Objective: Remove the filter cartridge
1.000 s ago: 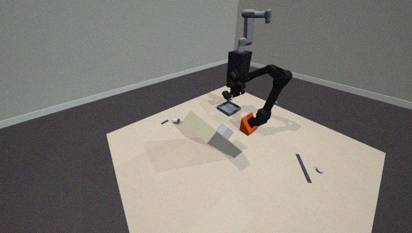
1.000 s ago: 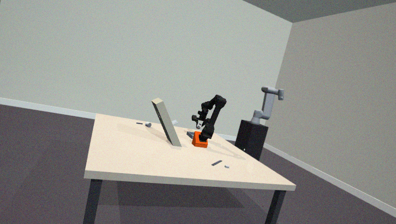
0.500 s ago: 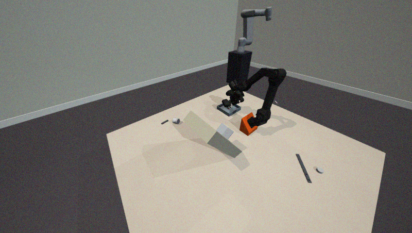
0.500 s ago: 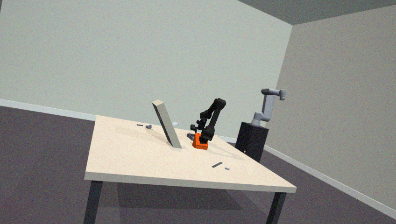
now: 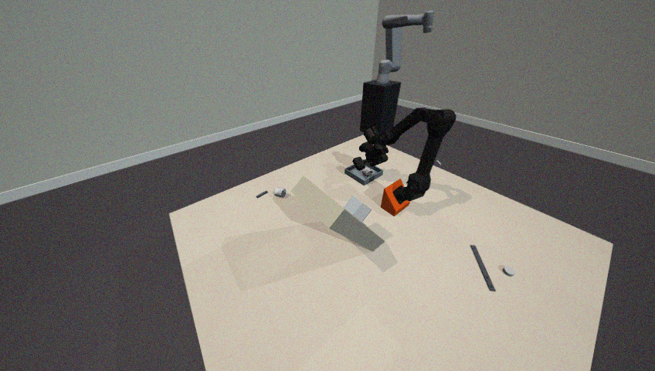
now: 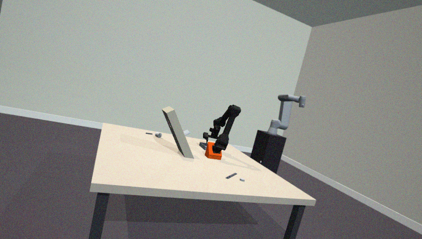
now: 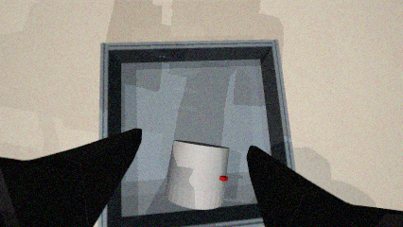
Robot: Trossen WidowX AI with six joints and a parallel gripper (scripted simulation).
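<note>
The gripper (image 7: pixel 194 156) is held wide over the tray (image 7: pixel 279 99), with nothing gripped; a gap is seen between each finger (image 7: pixel 95 161) and the filter cartridge (image 7: pixel 198 175). The cartridge (white, with a small red mark on its side) is seen on the tray floor near the lower rim. The service panel (image 5: pixel 357 209) is seen leaning well apart.

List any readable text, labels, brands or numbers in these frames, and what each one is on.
None: no words, numbers or brand marks can be read in any view.
The nearest thing to a sign is a small plain red mark on the side of the filter cartridge, which lies in the tray between the fingers of the open gripper; it bears no characters.
The service panel and orange base show no lettering.
</note>
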